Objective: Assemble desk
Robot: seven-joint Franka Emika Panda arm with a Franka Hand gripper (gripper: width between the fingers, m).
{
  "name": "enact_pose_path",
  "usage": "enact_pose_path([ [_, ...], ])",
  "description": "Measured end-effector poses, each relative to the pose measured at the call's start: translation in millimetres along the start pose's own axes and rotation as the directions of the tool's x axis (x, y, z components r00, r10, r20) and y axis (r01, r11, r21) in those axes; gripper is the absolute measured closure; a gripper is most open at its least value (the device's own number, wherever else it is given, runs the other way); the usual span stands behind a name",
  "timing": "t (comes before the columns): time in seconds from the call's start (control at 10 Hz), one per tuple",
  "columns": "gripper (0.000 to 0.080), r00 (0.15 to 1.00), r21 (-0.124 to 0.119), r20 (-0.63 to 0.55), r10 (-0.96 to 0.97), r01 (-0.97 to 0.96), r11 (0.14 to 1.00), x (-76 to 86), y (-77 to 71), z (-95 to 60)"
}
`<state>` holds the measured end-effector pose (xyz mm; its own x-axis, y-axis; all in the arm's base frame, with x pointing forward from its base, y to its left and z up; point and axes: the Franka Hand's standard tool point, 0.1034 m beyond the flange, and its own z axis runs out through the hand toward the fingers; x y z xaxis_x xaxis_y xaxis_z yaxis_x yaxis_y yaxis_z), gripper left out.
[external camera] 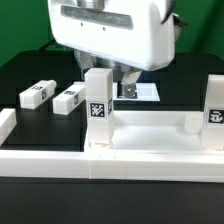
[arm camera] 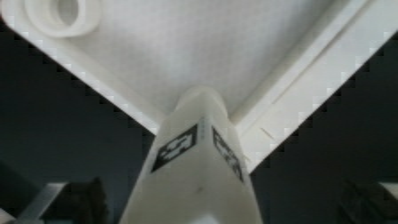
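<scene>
The white desk tabletop lies at the front as a shallow tray with a raised rim. One leg block stands upright at its corner on the exterior view's left, tag facing the camera. Another leg stands at the corner on the exterior view's right. Two more legs lie flat on the black table further left. My gripper hangs open just above and behind the upright left leg. In the wrist view that leg rises between my dark fingers, with gaps on both sides, above the tabletop.
White border rails run along the front and the exterior view's left edge of the work area. The marker board lies behind the tabletop. A round hole shows in the tabletop near one corner.
</scene>
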<state>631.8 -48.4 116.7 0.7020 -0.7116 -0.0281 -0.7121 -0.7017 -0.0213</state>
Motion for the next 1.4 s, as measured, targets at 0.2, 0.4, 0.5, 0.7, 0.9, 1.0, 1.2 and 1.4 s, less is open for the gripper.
enact_pose_path([
  [0.2, 0.015, 0.986, -0.001, -0.002, -0.165, 0.165, 0.986, -0.6, -0.3, 0.5],
  [0.4, 0.015, 0.956, -0.002, -0.002, -0.293, 0.293, 0.956, -0.6, 0.6, 1.6],
  [0.5, 0.015, 0.924, -0.003, -0.001, -0.382, 0.382, 0.924, 0.4, 2.3, 2.4],
  [0.7, 0.015, 0.881, -0.003, 0.0, -0.474, 0.474, 0.881, 1.1, 3.9, 3.0],
  [0.9, 0.015, 0.816, -0.004, 0.0, -0.577, 0.577, 0.816, 3.3, 6.4, 2.8],
  [1.0, 0.0162, 0.815, -0.003, 0.0, -0.579, 0.579, 0.815, 3.7, 6.8, 2.7],
  [1.2, 0.0332, 0.815, -0.003, 0.0, -0.579, 0.579, 0.815, 3.6, 6.7, 2.7],
  [1.4, 0.0516, 0.815, -0.003, 0.0, -0.579, 0.579, 0.815, 3.9, 6.9, 2.7],
])
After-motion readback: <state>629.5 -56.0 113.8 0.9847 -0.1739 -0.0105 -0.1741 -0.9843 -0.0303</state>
